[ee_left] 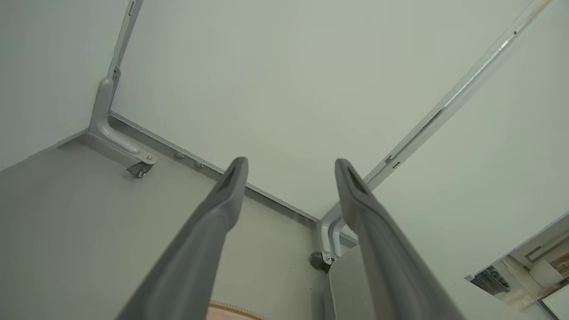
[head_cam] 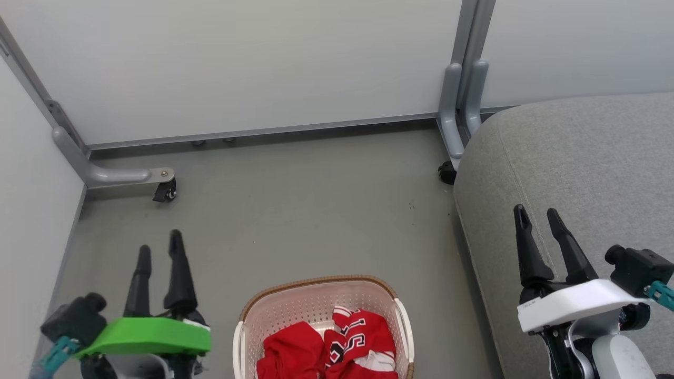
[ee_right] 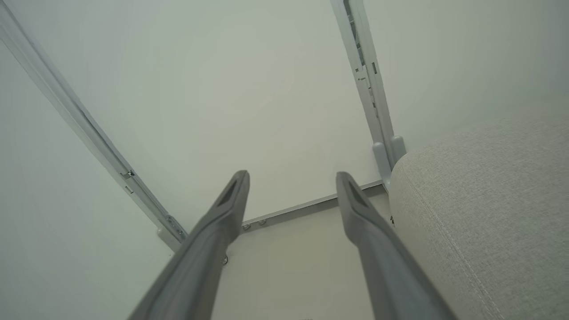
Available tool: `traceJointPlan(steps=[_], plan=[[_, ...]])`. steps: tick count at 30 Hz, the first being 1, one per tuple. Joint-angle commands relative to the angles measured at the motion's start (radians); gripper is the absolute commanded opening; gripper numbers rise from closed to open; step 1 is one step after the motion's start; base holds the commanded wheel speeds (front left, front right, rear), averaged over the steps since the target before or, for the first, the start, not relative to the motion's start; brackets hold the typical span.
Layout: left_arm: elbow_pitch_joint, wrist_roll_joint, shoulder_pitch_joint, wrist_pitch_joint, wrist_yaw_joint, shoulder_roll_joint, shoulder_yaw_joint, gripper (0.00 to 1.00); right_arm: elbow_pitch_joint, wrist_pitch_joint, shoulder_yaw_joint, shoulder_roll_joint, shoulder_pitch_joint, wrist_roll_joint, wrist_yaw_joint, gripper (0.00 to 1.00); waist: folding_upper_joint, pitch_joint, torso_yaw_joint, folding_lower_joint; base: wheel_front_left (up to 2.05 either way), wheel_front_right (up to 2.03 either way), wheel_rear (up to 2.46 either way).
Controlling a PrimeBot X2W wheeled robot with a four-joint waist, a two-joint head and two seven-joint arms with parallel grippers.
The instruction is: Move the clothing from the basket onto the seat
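Observation:
Red clothing (head_cam: pixel 329 347) with white lettering and trim lies bunched in the cream perforated basket (head_cam: pixel 274 308), which stands on the floor at the bottom middle of the head view. The grey upholstered seat (head_cam: pixel 590 158) fills the right side. My left gripper (head_cam: pixel 159 247) hangs open to the left of the basket, nothing between its fingers. Over the seat's near part my right gripper (head_cam: pixel 536 212) is open and empty too. In the left wrist view my left gripper (ee_left: pixel 291 164) points at the wall, with the basket rim (ee_left: pixel 235 307) at the bottom. The right wrist view has my right gripper (ee_right: pixel 291 178) beside the seat (ee_right: pixel 489 204).
White partition panels with grey metal frames close off the back and left. A caster foot (head_cam: pixel 164 189) sticks out on the floor at the left and another caster (head_cam: pixel 446 172) sits by the seat's corner. Grey floor (head_cam: pixel 295 210) lies between basket and wall.

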State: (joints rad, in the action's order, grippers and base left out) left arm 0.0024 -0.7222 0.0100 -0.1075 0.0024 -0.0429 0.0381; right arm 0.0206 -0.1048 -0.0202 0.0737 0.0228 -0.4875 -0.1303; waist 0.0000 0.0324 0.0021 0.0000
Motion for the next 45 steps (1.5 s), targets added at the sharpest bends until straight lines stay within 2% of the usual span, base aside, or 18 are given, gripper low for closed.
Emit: traceJointPlan(steps=[1,5,9,15,25,31,37,45], plan=[[-0.012,0.071,0.001,-0.009,0.022,-0.006,0.033,1.0,-0.019,-0.012,-0.01,0.009,-0.005,0.044,0.0,1.0,0.0,0.001,0.0,0.0,0.0,0.0,0.0],[0.003,0.171,0.002,-0.02,0.076,-0.009,0.1,1.0,-0.02,-0.024,-0.023,0.012,-0.011,0.11,0.0,1.0,0.0,0.004,-0.001,0.0,0.0,0.0,0.0],[0.02,0.243,-0.005,-0.031,0.126,-0.043,0.178,1.0,-0.007,-0.034,-0.034,0.012,-0.022,0.167,0.0,1.0,0.0,0.009,-0.002,0.0,0.0,0.0,0.0],[0.064,0.293,-0.011,-0.047,0.198,-0.078,0.268,1.0,0.002,-0.051,-0.045,0.009,-0.031,0.237,0.0,1.0,0.0,0.016,-0.001,0.0,0.0,0.0,0.0],[0.088,0.378,-0.031,-0.072,0.274,-0.114,0.372,1.0,-0.001,-0.075,-0.055,0.007,-0.042,0.343,0.0,1.0,0.0,0.027,0.003,0.0,0.0,0.0,0.0],[0.06,0.403,-0.025,-0.085,0.319,-0.106,0.382,1.0,-0.013,-0.088,-0.05,-0.003,-0.049,0.374,0.0,1.0,0.0,0.033,0.004,0.0,0.0,0.0,0.0],[0.041,0.398,0.01,-0.1,0.286,-0.068,0.313,1.0,-0.017,-0.102,-0.036,-0.015,-0.057,0.357,0.0,1.0,0.0,0.039,0.007,0.0,0.0,0.0,0.0],[0.07,0.409,0.057,-0.115,0.158,-0.012,0.178,1.0,0.018,-0.118,-0.018,-0.024,-0.077,0.276,0.0,1.0,0.0,0.048,0.008,0.0,0.0,0.0,0.0]])
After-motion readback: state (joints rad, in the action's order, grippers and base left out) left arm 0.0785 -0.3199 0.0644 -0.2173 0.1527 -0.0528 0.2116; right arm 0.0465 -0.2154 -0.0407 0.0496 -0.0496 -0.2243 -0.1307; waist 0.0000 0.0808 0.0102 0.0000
